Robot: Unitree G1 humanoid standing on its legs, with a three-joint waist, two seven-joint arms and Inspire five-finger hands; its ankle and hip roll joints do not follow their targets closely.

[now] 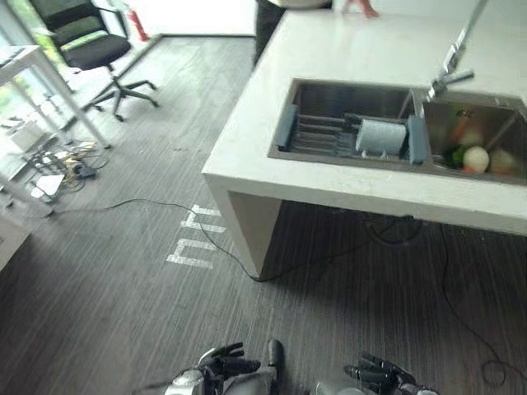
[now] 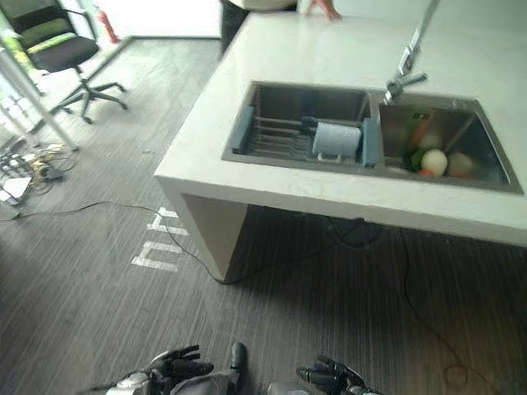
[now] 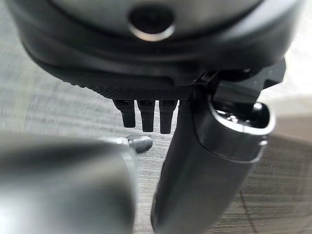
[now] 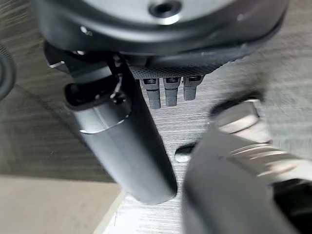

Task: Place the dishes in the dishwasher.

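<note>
Dishes-wise, what shows is a pale cup or bowl [image 1: 383, 137] lying on its side on a dark dish rack [image 1: 329, 134] in the sink's [image 1: 284, 99] left basin. The right basin, just past the rack, holds a white round thing [image 1: 476, 158] with some green and orange bits beside it, too blurry to name. A faucet [image 1: 449, 62] stands behind the sink, and a person's hand [image 1: 359, 7] rests on the white counter [image 1: 247, 140] at its far edge. Both robot hands hang low over the dark wood floor [image 1: 123, 296], well away from the sink: left hand [image 1: 224, 363] and right hand [image 1: 380, 374], fingers loose and holding nothing. An office chair [image 1: 86, 45] sits far off to the sink's left.
</note>
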